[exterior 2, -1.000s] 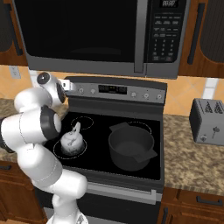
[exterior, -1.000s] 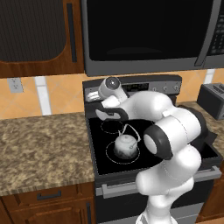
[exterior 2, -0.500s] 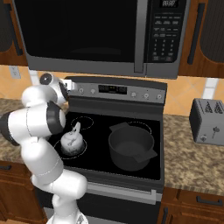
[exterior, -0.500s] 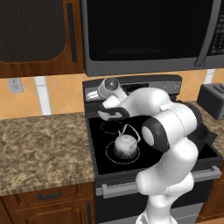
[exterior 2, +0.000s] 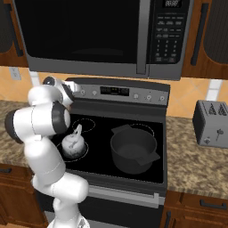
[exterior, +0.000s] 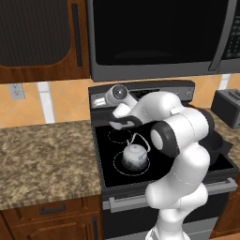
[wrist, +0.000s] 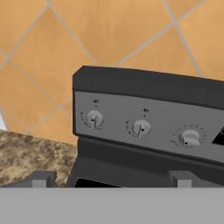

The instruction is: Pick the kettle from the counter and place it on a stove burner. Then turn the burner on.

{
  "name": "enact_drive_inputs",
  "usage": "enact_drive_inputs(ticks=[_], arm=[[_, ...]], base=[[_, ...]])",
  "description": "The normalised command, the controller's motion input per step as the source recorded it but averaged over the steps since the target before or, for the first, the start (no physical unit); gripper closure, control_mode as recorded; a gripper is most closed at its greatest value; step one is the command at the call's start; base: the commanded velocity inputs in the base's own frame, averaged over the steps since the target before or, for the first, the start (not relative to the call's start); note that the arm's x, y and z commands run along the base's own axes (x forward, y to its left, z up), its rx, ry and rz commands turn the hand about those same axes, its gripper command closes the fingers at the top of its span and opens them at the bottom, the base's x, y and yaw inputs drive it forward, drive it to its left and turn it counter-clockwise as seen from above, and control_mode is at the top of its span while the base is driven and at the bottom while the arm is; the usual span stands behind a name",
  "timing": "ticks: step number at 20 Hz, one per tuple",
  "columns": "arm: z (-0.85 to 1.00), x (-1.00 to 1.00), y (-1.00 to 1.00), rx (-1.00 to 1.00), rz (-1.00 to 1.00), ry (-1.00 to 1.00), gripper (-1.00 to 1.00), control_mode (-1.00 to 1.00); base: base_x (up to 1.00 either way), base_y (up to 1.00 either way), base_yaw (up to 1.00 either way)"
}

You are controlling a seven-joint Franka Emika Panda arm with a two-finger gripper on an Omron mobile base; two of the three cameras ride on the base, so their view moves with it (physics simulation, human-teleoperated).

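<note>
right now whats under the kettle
The kettle sits on the black glass cooktop, inside the large white-outlined stove burner. Parts of the ring show around it; the glass directly beneath its base is covered.

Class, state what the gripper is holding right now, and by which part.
Nothing. The gripper is open, facing the stove's knobs; the kettle sits free on the stove burner.

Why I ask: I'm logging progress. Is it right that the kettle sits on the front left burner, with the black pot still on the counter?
Not quite. The kettle is on the front left burner, but the black pot sits on the stove, not the counter, as the right base view shows.
</note>
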Motion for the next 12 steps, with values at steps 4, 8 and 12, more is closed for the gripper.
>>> enact_drive_inputs(ticks=[4, 8, 12], arm=[[-0.11, 0.21, 0.00, 0.00, 0.00, -0.02, -1.00, -1.00], [0.00, 0.17, 0.00, 0.00, 0.00, -0.05, -1.00, -1.00], [0.00, 0.20, 0.00, 0.00, 0.00, -0.07, -1.00, -1.00]], base=[[0.00, 0.00, 0.00], [0.00, 0.00, 0.00], [0.00, 0.00, 0.00]])
